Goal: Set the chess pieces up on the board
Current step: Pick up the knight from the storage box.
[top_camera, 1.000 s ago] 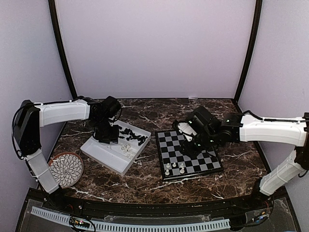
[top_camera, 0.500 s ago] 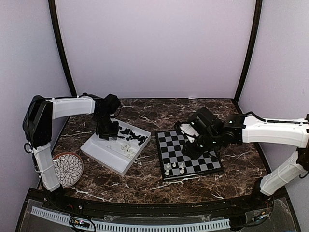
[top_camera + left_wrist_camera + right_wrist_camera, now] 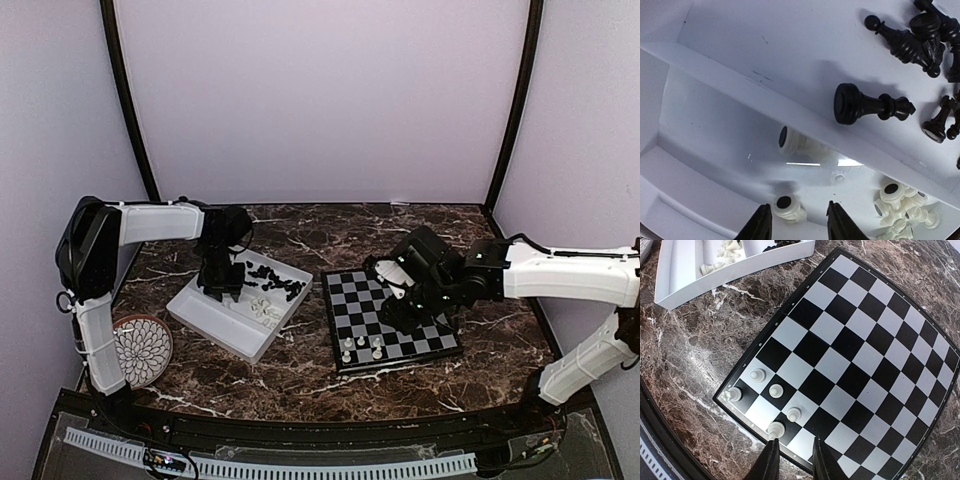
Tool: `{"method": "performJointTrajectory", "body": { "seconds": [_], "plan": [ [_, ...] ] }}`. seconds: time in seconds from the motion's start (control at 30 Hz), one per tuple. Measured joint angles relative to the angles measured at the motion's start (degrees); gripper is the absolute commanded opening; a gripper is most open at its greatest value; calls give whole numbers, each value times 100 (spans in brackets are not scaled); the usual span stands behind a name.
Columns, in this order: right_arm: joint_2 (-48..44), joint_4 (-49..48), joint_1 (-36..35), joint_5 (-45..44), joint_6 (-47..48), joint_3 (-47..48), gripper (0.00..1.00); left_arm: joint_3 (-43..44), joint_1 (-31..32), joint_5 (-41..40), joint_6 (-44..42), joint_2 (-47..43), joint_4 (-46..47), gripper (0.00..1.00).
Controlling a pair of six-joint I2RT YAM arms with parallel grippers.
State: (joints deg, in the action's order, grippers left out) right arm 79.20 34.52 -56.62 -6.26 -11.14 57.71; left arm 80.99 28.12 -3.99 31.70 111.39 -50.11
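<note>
left end effector (image 3: 799, 225) hangs open in the tray's (image 3: 765, 95) white bay, with a white piece (image 3: 787, 207) lying on its side between the tips. Risk as we see it: an off-centre pinch rolls it or flicks it into the wall. right end effector (image 3: 794, 460) is narrow with nothing between, well above the board's (image 3: 860, 355) near edge. Its fingers sit well above five standing white pieces (image 3: 776, 429), so we'd expect a sideways move to clear them. black pieces (image 3: 872, 105) lie in the other bay. We find no readable writing or brand
</note>
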Motion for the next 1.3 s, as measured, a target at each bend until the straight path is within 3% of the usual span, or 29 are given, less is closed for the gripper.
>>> {"method": "performJointTrajectory", "body": {
  "seconds": [0.4,0.63,1.3],
  "plan": [
    [-4,-15,0,7,-7,-42,25,0,17,575,103,129,-13,24],
    [-4,-15,0,11,-15,-101,25,0,94,761,162,129,-13,26],
    [168,-26,0,48,7,-87,25,223,118,470,-98,422,-94,18]
  ]
}}
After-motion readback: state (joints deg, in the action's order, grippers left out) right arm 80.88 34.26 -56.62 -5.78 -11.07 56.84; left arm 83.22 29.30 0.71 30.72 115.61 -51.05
